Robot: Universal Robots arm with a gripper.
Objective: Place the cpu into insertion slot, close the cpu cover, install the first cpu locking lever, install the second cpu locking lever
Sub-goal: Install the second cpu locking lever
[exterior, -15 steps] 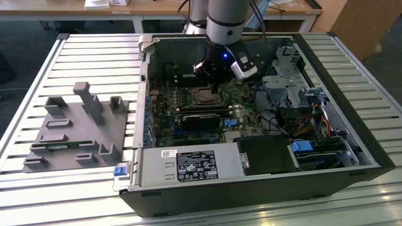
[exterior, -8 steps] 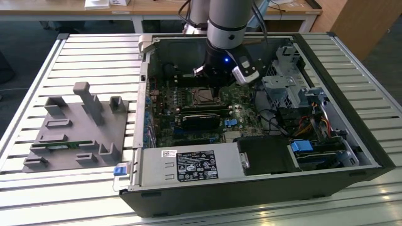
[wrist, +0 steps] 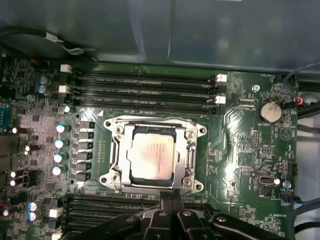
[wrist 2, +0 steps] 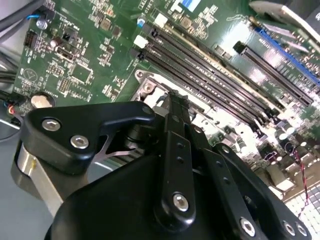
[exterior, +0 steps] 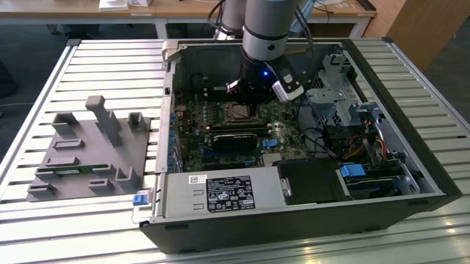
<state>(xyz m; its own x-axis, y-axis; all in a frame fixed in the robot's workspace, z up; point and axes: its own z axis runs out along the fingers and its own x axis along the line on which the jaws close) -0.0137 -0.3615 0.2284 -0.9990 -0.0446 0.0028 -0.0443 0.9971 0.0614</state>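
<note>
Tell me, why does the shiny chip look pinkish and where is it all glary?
In the first wrist view, light reflects off the cpu, tinting it pinkish; in the second wrist view, glare whitens the memory slots; in the exterior view, the gripper shades the socket.

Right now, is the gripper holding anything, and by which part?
Nothing visibly held. The gripper hangs just off the edge of the insertion slot, while the cpu already sits in it under the cpu cover.

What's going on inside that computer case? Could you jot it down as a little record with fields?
chip: dull silver-grey square cpu, lying in the black-framed insertion slot
cover: thin silver metal cpu cover, down around the chip
board: dark green circuit board, long black memory slots beside the socket
gripper: black gripper, over the socket's edge
</note>
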